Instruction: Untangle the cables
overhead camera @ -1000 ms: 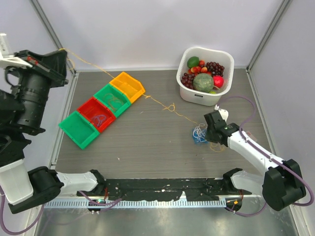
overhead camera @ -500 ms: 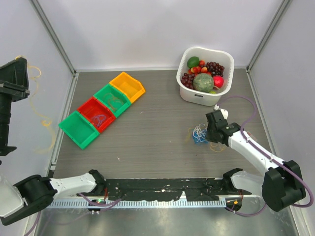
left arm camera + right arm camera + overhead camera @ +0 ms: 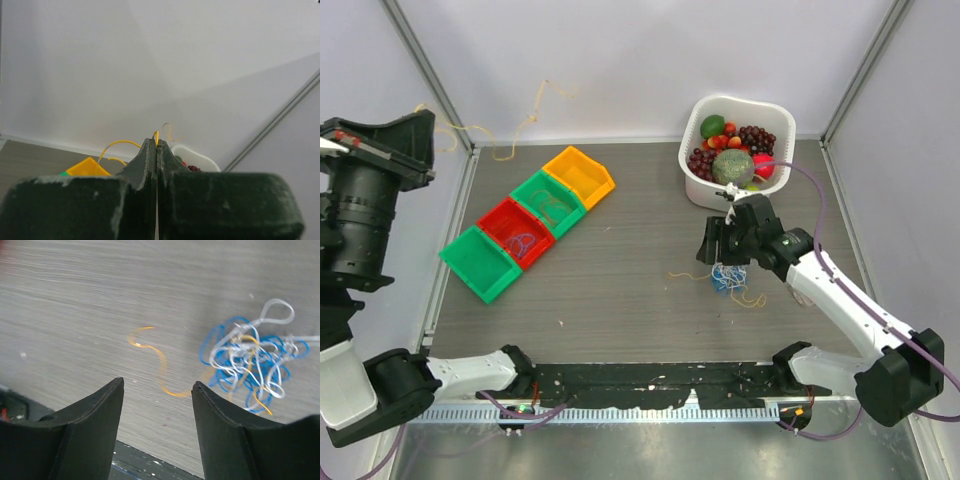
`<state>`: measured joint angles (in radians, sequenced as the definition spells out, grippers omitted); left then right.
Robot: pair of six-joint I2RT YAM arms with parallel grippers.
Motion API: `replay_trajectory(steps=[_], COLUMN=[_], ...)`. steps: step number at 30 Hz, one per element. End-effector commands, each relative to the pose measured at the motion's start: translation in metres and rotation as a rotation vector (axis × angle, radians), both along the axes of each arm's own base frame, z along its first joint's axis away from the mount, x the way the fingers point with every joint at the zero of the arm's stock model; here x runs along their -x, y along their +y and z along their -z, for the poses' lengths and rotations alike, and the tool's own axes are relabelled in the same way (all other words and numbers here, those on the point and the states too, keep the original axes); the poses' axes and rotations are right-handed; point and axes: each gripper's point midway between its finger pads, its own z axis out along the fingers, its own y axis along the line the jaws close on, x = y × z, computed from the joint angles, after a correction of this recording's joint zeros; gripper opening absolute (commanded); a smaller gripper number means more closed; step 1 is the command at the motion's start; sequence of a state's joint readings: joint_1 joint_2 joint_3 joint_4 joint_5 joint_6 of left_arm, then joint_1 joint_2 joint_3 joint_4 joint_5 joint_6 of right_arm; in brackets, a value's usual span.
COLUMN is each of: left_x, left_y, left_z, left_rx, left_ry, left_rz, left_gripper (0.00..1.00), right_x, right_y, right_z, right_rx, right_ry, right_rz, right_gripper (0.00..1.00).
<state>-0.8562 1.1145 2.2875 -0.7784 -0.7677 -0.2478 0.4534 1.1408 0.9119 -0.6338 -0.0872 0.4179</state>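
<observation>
On the grey wood-grain counter [image 3: 620, 300], toward its right side, the right fingers [image 3: 712, 245] are seen spread wide apart, with nothing gripped between them. They are held above the counter, pointing down beside the tangled bunch of cables [image 3: 250, 365]. In that bunch blue and white loops are knotted together, with a few yellow-orange strands running through. A loose yellow-orange strand [image 3: 160, 365] is laid in a curve on the counter to one side of the bunch; in the right wrist view it is seen through the gap between the 2 fingers, untouched.

Farther left, 4 small bins are set touching in a diagonal row: a green bin [image 3: 480, 262], a red bin [image 3: 517, 232], a second green bin [image 3: 552, 202] and an orange bin [image 3: 580, 175]. Thin loops are seen in the red bin and in the second green bin. At the far right a white basket [image 3: 705, 190] filled with fruit is placed.

High at the far left, the left fingers [image 3: 157, 150] are pressed together and a long yellow-orange cable [image 3: 505, 155] is pinched at their tips, trailing through the air in front of the rear wall.
</observation>
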Motion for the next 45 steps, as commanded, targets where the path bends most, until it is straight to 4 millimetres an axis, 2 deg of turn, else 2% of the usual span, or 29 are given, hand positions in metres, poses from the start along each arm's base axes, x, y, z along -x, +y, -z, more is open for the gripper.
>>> replay_trajectory(steps=[1,3,6,11,13,15,18,27,30,34,41,43,45], left_x=[-0.013,-0.02,-0.04,-0.074,-0.09,-0.107,-0.135,-0.235,-0.27,-0.301,-0.347,-0.357,-0.369], left_y=[-0.03,-0.041,-0.073,-0.111,-0.115,-0.111,-0.103,-0.086,-0.077,-0.068,-0.058,-0.056,-0.055], left_z=[0.014,0.024,0.049,0.121,0.144,0.163,0.181,0.215,0.236,0.264,0.341,0.354,0.358], left_rx=[0.003,-0.012,-0.104,-0.34,-0.392,-0.379,-0.283,-0.043,0.014,0.044,0.052,0.052,0.032], left_ry=[0.043,0.069,0.144,0.417,0.498,0.564,0.616,0.631,0.679,0.73,0.861,0.884,0.866], left_rz=[0.07,0.084,0.123,0.113,0.099,0.088,0.071,0.033,0.03,0.017,0.02,0.019,0.016], left_gripper=[0.0,0.0,0.0,0.0,0.0,0.0,0.0,0.0,0.0,0.0,0.0,0.0,0.0], right_x=[-0.011,-0.013,-0.017,-0.015,-0.011,-0.005,0.003,0.024,0.029,0.03,0.024,0.022,0.019], right_y=[0.029,0.037,0.039,0.037,0.035,0.033,0.029,0.014,0.006,-0.001,0.001,0.002,0.0], right_z=[-0.076,-0.094,-0.104,-0.092,-0.084,-0.08,-0.081,-0.088,-0.087,-0.085,-0.077,-0.076,-0.074], right_rx=[-0.114,-0.152,-0.169,-0.165,-0.16,-0.157,-0.164,-0.144,-0.103,-0.071,-0.052,-0.045,-0.028], right_ry=[-0.173,-0.203,-0.216,-0.17,-0.14,-0.123,-0.121,-0.117,-0.112,-0.112,-0.093,-0.087,-0.088], right_rz=[-0.135,-0.16,-0.137,-0.103,-0.095,-0.088,-0.08,-0.07,-0.068,-0.06,-0.057,-0.066,-0.06], right_gripper=[0.63,0.62,0.62,0.61,0.61,0.61,0.61,0.61,0.61,0.61,0.61,0.61,0.61])
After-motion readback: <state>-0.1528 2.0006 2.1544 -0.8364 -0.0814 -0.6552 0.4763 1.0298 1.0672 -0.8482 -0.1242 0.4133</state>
